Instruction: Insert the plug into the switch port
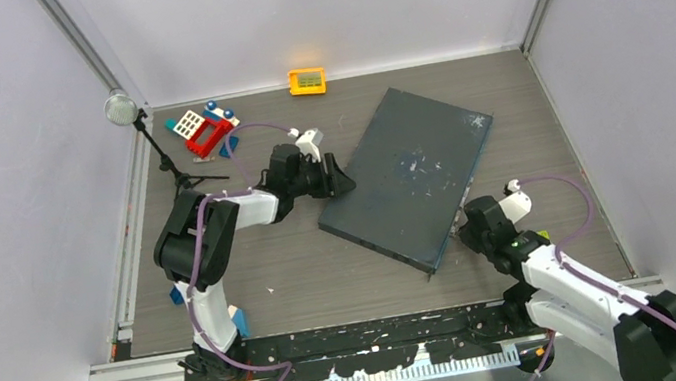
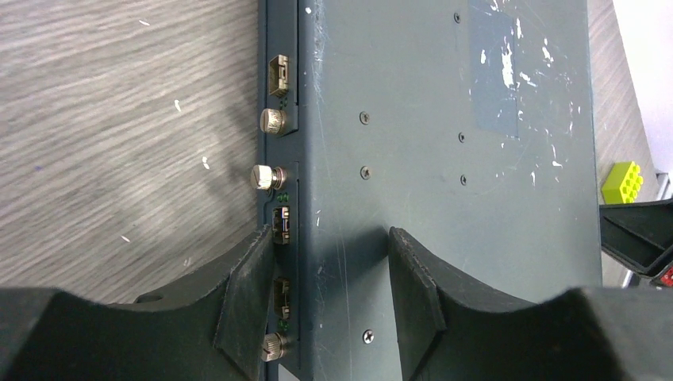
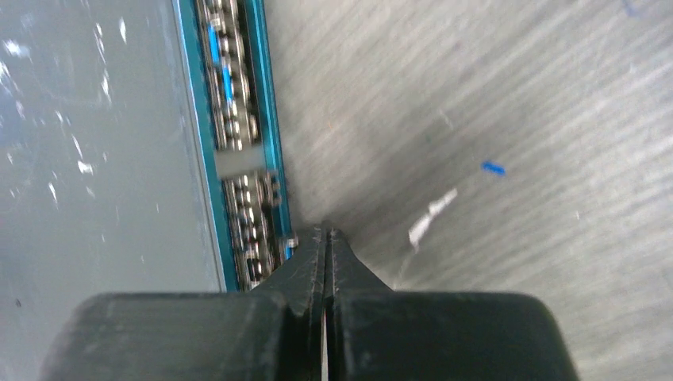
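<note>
The right gripper (image 3: 326,235) is pressed tight together. Its tip sits just beside the thin blue front (image 3: 266,119) of the big dark grey box (image 1: 412,174). The switch port (image 3: 252,238) is in the blurry row of little holes along that front. The left gripper (image 2: 329,238) is spread apart at the box's other side, with one finger (image 2: 242,294) by the edge and one on top. The box lies flat on the counter (image 3: 476,119).

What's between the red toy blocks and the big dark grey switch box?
The left claw and its wrist lie there, tips at the switch box's edge, toy blocks behind them. The top view shows it.
</note>
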